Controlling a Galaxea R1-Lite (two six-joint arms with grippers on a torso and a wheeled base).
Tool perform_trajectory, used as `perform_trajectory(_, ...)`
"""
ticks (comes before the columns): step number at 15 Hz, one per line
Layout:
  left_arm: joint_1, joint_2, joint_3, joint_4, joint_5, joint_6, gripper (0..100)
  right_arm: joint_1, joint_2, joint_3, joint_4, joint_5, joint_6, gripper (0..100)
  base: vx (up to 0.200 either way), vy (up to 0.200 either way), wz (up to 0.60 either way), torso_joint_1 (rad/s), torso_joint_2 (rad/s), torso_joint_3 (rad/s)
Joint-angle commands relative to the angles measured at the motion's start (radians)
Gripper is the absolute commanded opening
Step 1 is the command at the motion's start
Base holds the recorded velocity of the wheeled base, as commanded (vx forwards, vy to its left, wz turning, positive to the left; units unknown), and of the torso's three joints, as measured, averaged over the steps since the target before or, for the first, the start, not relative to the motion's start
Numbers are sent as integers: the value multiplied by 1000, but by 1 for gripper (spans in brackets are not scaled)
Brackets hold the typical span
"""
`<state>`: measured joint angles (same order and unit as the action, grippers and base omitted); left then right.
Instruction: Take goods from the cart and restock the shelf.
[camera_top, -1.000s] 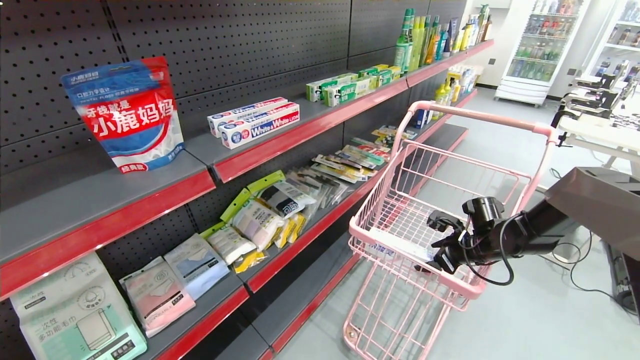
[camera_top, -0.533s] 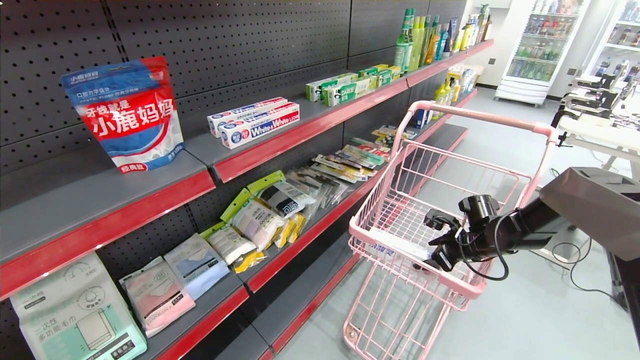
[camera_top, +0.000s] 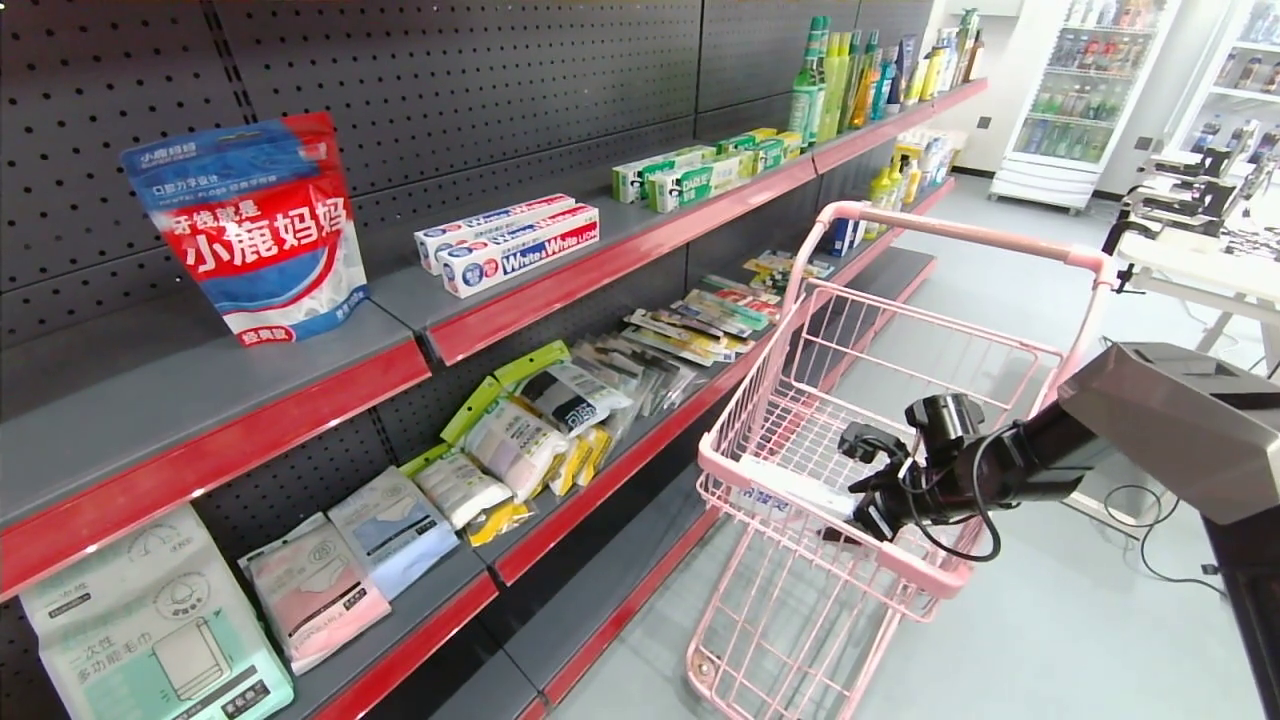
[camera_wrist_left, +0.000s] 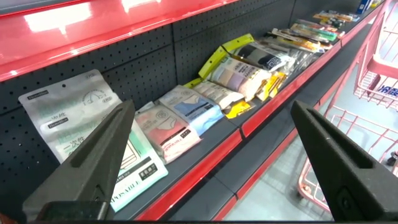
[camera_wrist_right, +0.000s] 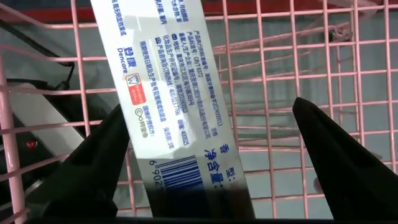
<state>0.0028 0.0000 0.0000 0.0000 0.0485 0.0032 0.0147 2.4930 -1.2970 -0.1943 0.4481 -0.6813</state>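
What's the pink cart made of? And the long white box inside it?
The pink cart looks like metal wire with a glossy pink coating: thin rods crossed into a grid. The long white box looks like smooth printed cardboard, with flat faces, a straight edge and a barcode.

You're working in a shop aisle. Long grey metal shelves with red front edges (camera_top: 600, 270) and black pegboard backs (camera_top: 450, 90) carry rows of white toothpaste boxes (camera_top: 520, 248), tall green and yellow bottles (camera_top: 835, 75) and flat plastic packets (camera_top: 520, 440). A pink wire shopping cart (camera_top: 960, 235) stands beside them, and a white glass-door fridge (camera_top: 1080, 100) full of drinks stands at the far end.
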Motion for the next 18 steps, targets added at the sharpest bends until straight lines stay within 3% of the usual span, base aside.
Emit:
perform_trajectory(1, 0, 2, 0, 0, -1, 0, 100, 1, 6, -4, -1, 0, 0, 100, 0, 0, 0, 0, 0, 0)
perform_trajectory(2, 0, 2, 0, 0, -1, 0, 100, 1, 7, -5, -1, 1, 0, 100, 0, 0, 0, 0, 0, 0)
perform_trajectory(3, 0, 2, 0, 0, -1, 0, 100, 1, 7, -4, -1, 12, 0, 0, 0, 0, 0, 0, 0, 0)
perform_trajectory(8, 0, 2, 0, 0, 1, 0, 100, 2, 3, 1, 1, 14, 19, 0, 0, 0, 0, 0, 0, 0)
perform_trajectory(11, 0, 2, 0, 0, -1, 0, 100, -2, -49, 5, 1, -8, 230, 0, 0, 0, 0, 0, 0, 0)
perform_trajectory(18, 0, 2, 0, 0, -1, 0, 100, -12, -269, 71, -4, -135, 505, 0, 0, 0, 0, 0, 0, 0)
